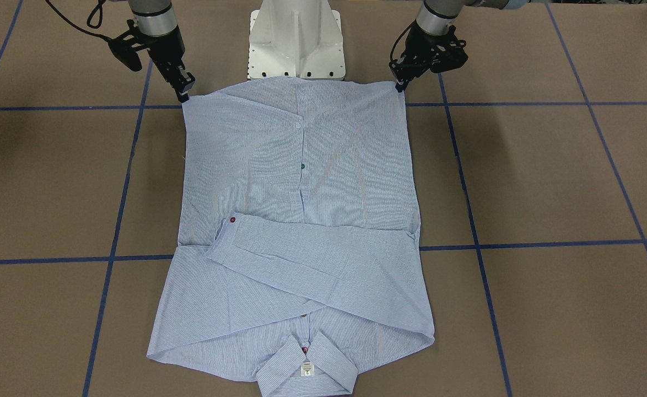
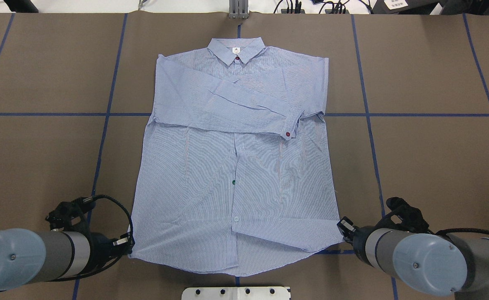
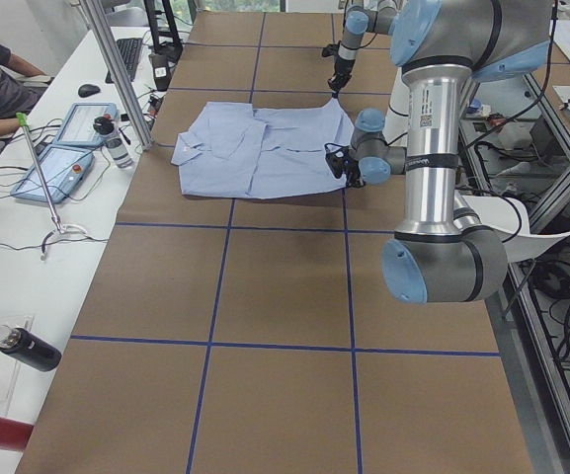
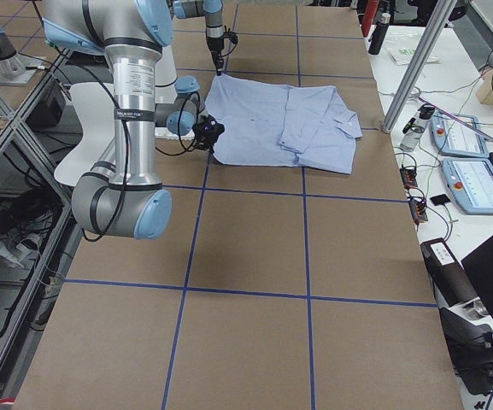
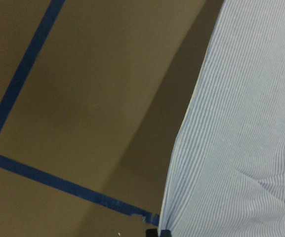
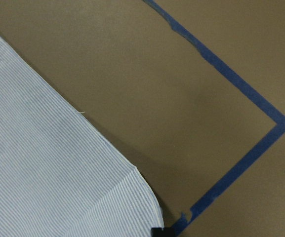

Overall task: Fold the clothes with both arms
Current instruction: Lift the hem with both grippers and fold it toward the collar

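Note:
The light blue striped shirt (image 1: 301,182) (image 2: 236,166) lies flat, front up, on the brown table, its collar (image 2: 236,51) at the far edge. Both sleeves are folded across the chest, one cuff (image 2: 290,125) lying on top. My left gripper (image 1: 399,85) (image 2: 130,246) is shut on one near hem corner, and my right gripper (image 1: 184,96) (image 2: 341,226) is shut on the other. The hem curves toward the white base between them. In the wrist views the shirt's edge (image 5: 182,163) (image 6: 132,177) leads down to a black fingertip at the bottom of each frame.
The white pedestal base (image 1: 296,44) stands just behind the hem. Blue tape lines (image 2: 40,113) divide the brown table into squares. In the exterior left view a side table (image 3: 57,158) carries tablets and a bottle, with a person sitting at it.

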{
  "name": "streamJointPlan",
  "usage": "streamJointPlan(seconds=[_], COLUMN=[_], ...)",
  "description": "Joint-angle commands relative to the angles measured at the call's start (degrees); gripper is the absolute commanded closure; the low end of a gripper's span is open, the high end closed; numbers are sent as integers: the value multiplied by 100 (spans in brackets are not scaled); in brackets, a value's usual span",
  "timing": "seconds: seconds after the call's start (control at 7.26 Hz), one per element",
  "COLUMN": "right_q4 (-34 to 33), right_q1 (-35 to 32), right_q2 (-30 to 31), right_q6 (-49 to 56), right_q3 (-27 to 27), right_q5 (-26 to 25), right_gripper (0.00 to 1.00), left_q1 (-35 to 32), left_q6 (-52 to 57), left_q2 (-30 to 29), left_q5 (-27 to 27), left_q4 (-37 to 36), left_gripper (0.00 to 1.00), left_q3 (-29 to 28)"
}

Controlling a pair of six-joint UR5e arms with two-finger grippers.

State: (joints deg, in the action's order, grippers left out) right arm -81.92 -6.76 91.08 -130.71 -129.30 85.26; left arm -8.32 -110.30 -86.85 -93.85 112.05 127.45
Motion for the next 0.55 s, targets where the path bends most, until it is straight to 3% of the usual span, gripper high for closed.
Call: streamJointPlan(seconds=[0.0, 0.28, 0.41], right_q4=[-8, -8, -8], right_q1=[270, 202, -78], right_q2=[320, 358, 270], right_q6=[-7, -16, 2], right_q3=[-471, -780, -798], right_q5=[8, 26, 26], right_gripper=[100, 100, 100], left_q1=[217, 121, -280], left_q6=[-238, -229, -220], left_q2=[37, -59, -242], left_q5=[-149, -511, -555], left_q4=[-8, -8, 1], left_gripper=[100, 100, 100], left_q3=[401, 631, 667])
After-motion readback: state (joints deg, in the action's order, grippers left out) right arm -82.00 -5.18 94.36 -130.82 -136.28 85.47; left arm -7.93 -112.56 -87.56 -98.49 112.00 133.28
